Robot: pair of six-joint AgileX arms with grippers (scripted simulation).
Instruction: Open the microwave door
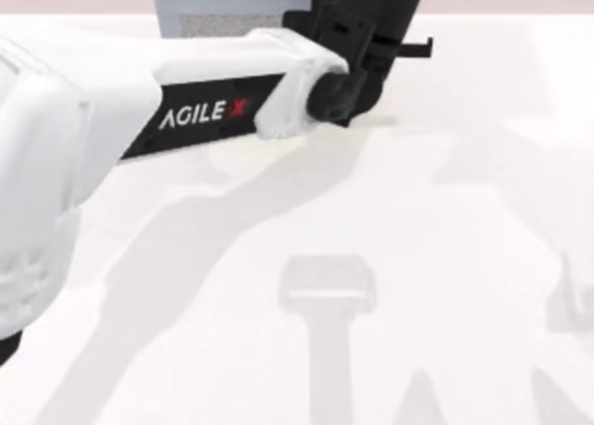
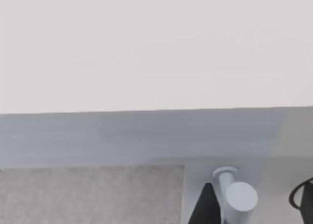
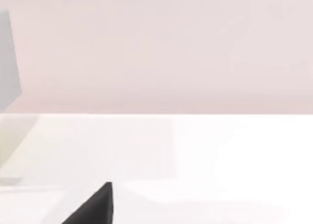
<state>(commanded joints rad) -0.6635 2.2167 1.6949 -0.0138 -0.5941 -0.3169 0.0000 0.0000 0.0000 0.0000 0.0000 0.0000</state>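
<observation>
At the top centre of the top view, the microwave [image 1: 227, 6] stood at the surface's [image 1: 445, 221] far edge, its mesh-windowed microwave door [image 1: 218, 24] apparently shut. The left claw [image 1: 408, 46] hung just right of it; in the left wrist view its released fingers [image 2: 208, 204] straddled the door's bar handle beside the mesh window. The right claw [image 3: 93, 207] sat off to the right, its state impossible to tell. Closing here would probably catch the handle, though a pull might slip or drag the oven
</observation>
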